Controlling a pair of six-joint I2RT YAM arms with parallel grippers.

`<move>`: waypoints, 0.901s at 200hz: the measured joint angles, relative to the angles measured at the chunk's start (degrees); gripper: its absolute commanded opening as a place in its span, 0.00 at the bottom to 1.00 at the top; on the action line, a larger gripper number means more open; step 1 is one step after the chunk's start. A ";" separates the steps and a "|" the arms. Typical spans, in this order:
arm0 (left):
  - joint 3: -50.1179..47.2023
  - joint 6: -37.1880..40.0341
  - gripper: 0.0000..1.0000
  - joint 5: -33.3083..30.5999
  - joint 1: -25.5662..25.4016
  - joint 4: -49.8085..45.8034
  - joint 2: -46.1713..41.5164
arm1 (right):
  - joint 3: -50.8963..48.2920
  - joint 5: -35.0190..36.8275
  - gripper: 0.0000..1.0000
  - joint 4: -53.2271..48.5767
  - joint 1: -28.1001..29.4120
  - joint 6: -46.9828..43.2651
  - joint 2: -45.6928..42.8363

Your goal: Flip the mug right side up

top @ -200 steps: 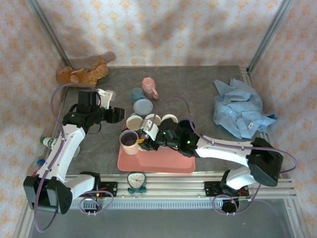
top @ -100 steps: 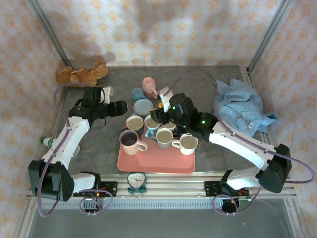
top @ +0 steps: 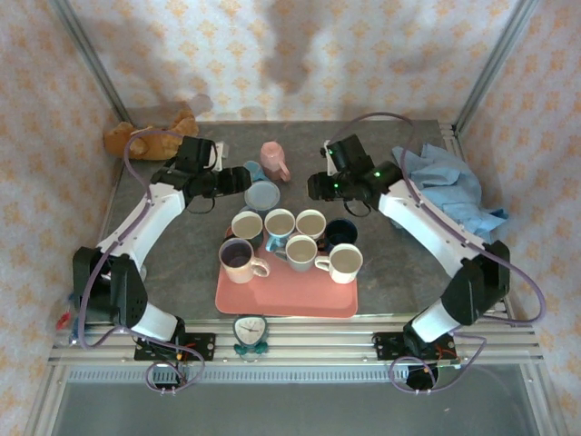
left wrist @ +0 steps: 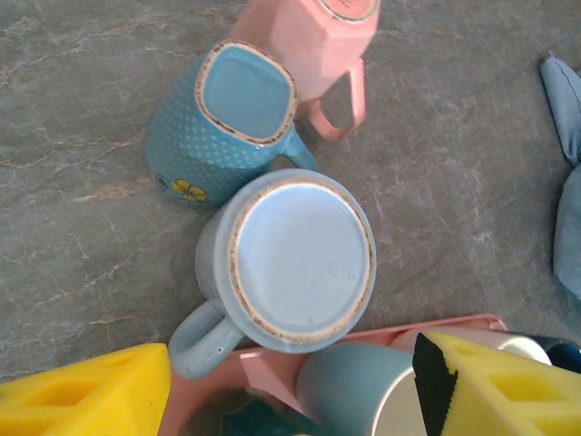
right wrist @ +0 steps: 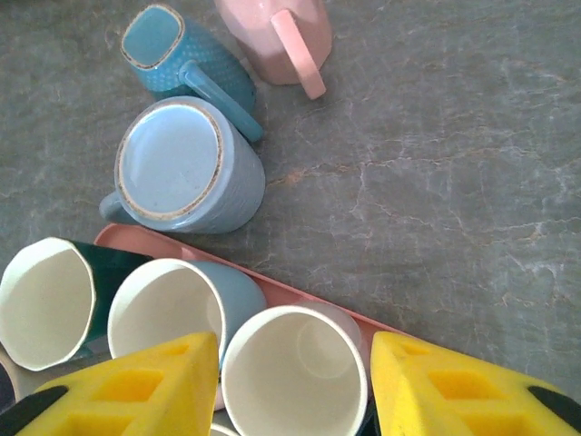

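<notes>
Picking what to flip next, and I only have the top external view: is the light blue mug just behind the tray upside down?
Observer: Yes. In the left wrist view the light blue mug stands base up, showing a flat closed bottom with an unglazed ring.
Operator: Which way does its handle point?
Observer: Its handle points near-left and ends right at the rim of the pink tray.

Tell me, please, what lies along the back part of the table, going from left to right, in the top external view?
teddy bear → left gripper → pink mug → right gripper → blue cloth
</notes>
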 measured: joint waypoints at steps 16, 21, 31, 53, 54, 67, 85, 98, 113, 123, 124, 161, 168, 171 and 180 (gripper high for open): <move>1.33 -0.20 0.72 -0.74 0.02 -0.90 0.83 | 4.46 -1.40 0.48 -1.79 0.00 -1.36 4.33; 1.75 -0.17 0.72 -0.76 0.02 -1.16 1.01 | 5.79 -1.88 0.48 -2.25 0.00 -1.79 5.77; 2.64 -0.11 0.72 -0.79 0.00 -1.92 1.22 | 8.48 -2.54 0.48 -3.13 -0.04 -2.40 8.68; 4.87 0.52 0.72 -0.76 0.02 -3.85 1.86 | 14.51 -3.61 0.46 -4.90 -0.28 -4.00 15.69; 5.01 0.52 0.72 -0.74 0.02 -4.00 1.92 | 14.93 -3.63 0.46 -4.98 -0.28 -4.13 16.20; 6.23 1.01 0.72 -0.70 0.02 -4.66 2.54 | 18.32 -3.69 0.45 -5.79 -0.42 -5.20 20.24; 7.85 2.08 0.71 -0.24 0.02 -6.01 3.91 | 23.12 -3.58 0.44 -6.47 -0.44 -6.71 25.51; 9.03 3.23 0.71 0.72 0.04 -7.13 5.31 | 26.62 -3.32 0.43 -7.19 -0.42 -7.89 28.83; 9.88 4.72 0.70 2.08 0.07 -7.74 6.75 | 30.29 -3.10 0.42 -7.45 -0.42 -9.27 32.04; 10.14 5.66 0.70 3.02 0.07 -8.15 7.45 | 32.37 -2.78 0.42 -7.48 -0.42 -10.10 33.79; 10.16 5.73 0.70 3.08 0.07 -8.17 7.50 | 32.65 -2.71 0.42 -7.48 -0.42 -10.19 33.97; 10.16 8.59 0.68 5.55 0.09 -8.52 8.07 | 38.29 -1.01 0.41 -6.97 -0.44 -13.38 39.21; 10.16 8.96 0.68 5.84 0.22 -8.48 8.07 | 39.26 -0.63 0.41 -6.75 -0.44 -13.92 40.19; 10.16 9.14 0.67 5.99 0.31 -8.46 8.07 | 39.67 -0.48 0.41 -6.73 -0.44 -14.05 40.54; 10.10 9.42 0.67 6.19 0.55 -8.09 7.98 | 40.72 -0.11 0.41 -6.40 -0.44 -14.75 41.79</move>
